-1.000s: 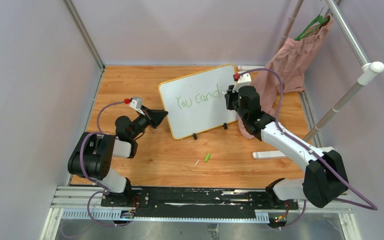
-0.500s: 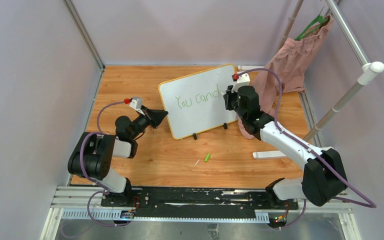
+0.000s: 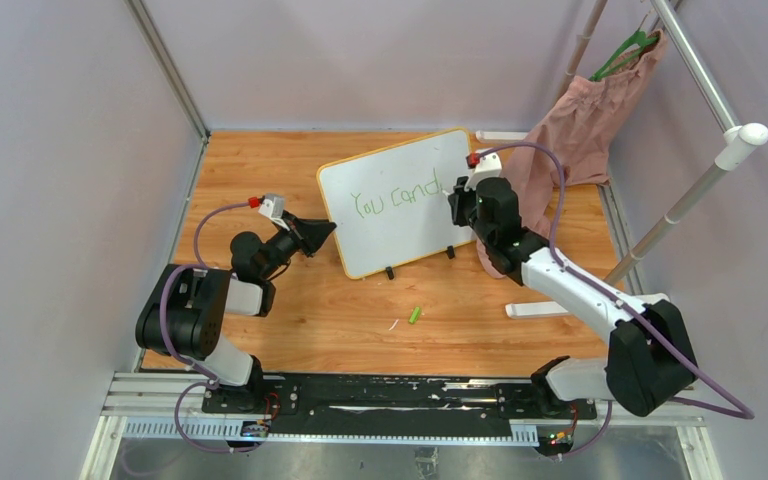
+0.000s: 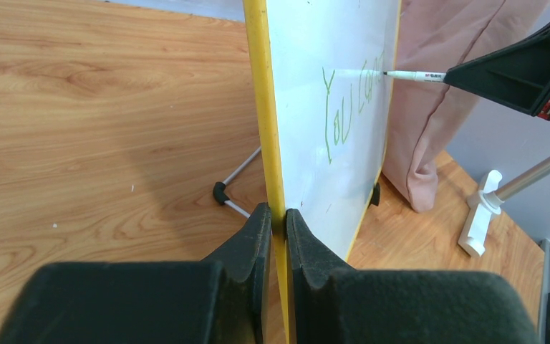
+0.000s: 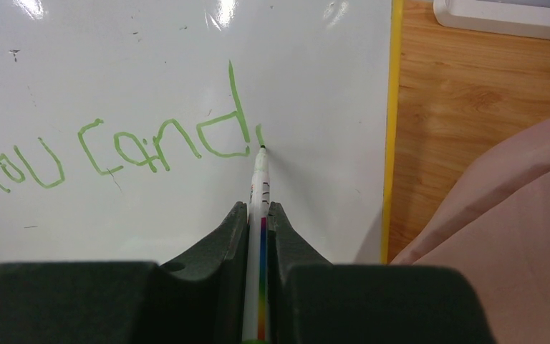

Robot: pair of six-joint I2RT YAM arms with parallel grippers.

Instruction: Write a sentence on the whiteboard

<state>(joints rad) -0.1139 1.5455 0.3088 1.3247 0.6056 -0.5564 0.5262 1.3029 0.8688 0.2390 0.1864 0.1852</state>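
Observation:
The whiteboard (image 3: 400,200), white with a yellow rim, stands tilted on the wooden table. Green letters of the sentence (image 5: 125,147) read "You can d" plus a short fresh stroke. My left gripper (image 4: 278,215) is shut on the whiteboard's yellow left edge (image 4: 261,107). My right gripper (image 5: 258,208) is shut on a white marker (image 5: 259,186) with a rainbow stripe. The marker's tip touches the whiteboard just right of the "d". In the top view the right gripper (image 3: 457,196) sits at the whiteboard's right side and the left gripper (image 3: 328,230) at the middle of its left edge.
A pink garment (image 3: 580,130) hangs from a green hanger on a white rack (image 3: 710,170) right of the whiteboard, close behind my right arm. A green marker cap (image 3: 414,315) lies on the table in front. Grey walls enclose the wooden table (image 3: 260,170).
The right gripper has shifted slightly with the marker at the right end of the writing. The left arm and the whiteboard have not moved.

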